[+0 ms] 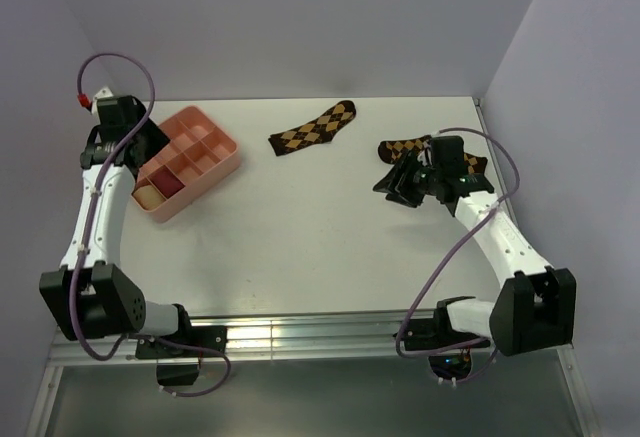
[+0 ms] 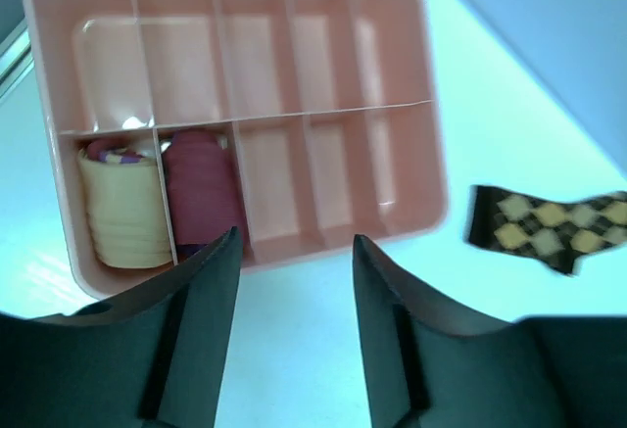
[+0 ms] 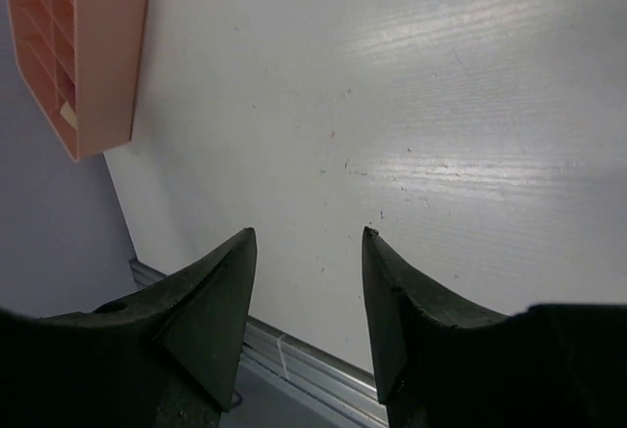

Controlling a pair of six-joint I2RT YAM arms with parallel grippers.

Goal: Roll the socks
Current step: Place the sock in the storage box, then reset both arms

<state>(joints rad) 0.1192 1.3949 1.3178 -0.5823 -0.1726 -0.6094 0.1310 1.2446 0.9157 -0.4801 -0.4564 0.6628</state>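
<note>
Both rolled, the tan sock (image 2: 122, 208) and the crimson sock (image 2: 201, 193) sit side by side in two neighbouring end compartments of the pink tray (image 2: 265, 56). Each roll's long axis runs from the middle divider toward the tray's outer wall, with the tan one's maroon end at the divider. The left gripper (image 2: 294, 242) hovers high above the tray, jaws parted and empty; the right gripper (image 3: 306, 237) — likewise parted, holding nothing — hangs over the table (image 3: 441, 105).
</note>
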